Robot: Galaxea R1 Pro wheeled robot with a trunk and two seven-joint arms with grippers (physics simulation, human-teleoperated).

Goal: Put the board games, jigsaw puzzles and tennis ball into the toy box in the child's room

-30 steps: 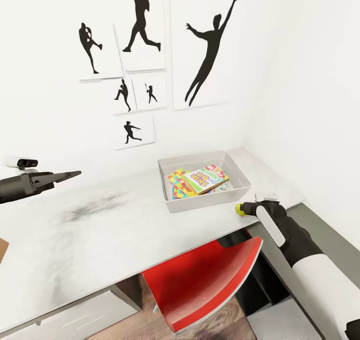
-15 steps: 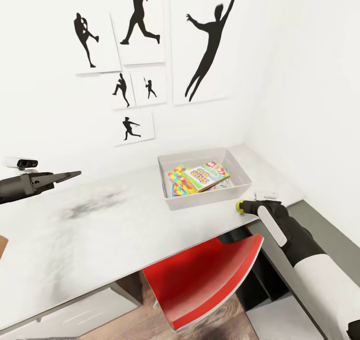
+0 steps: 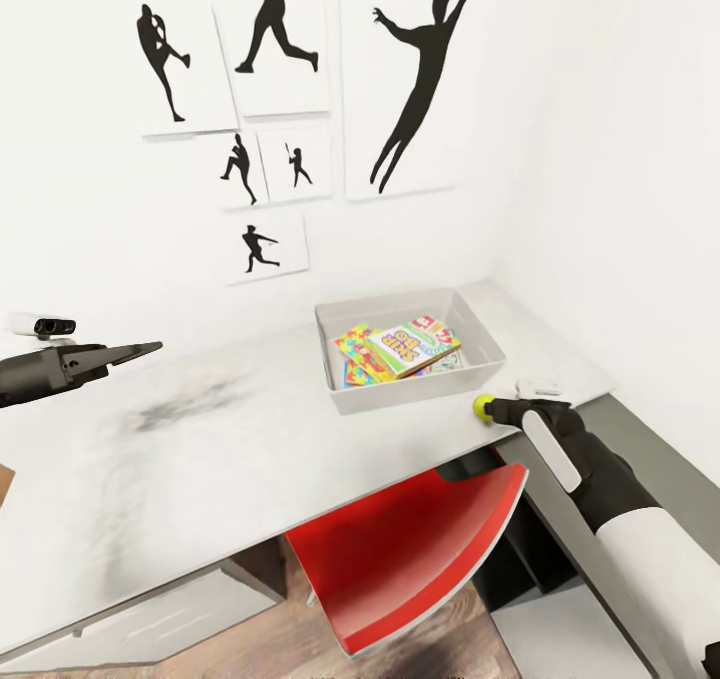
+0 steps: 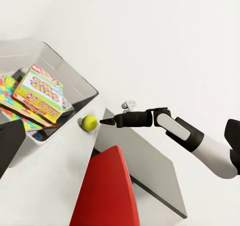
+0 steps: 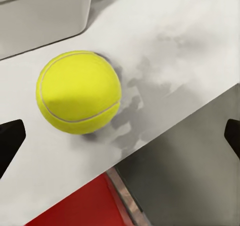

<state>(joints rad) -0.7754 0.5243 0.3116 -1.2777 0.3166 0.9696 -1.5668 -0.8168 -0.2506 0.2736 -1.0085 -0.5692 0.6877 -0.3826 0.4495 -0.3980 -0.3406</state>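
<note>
The table top looks matt pale grey-white with dark smudged mottling, and the toy box on it reads as smooth matt grey plastic holding board games with glossy printed card covers. The tennis ball at the table's front edge appears matt yellow with a fine pale seam. The chair shell is smooth, slightly glossy red with a pale rim; the floor shows brown wood planks.

Yellow-green tennis ball; red chair, apparently.
</note>
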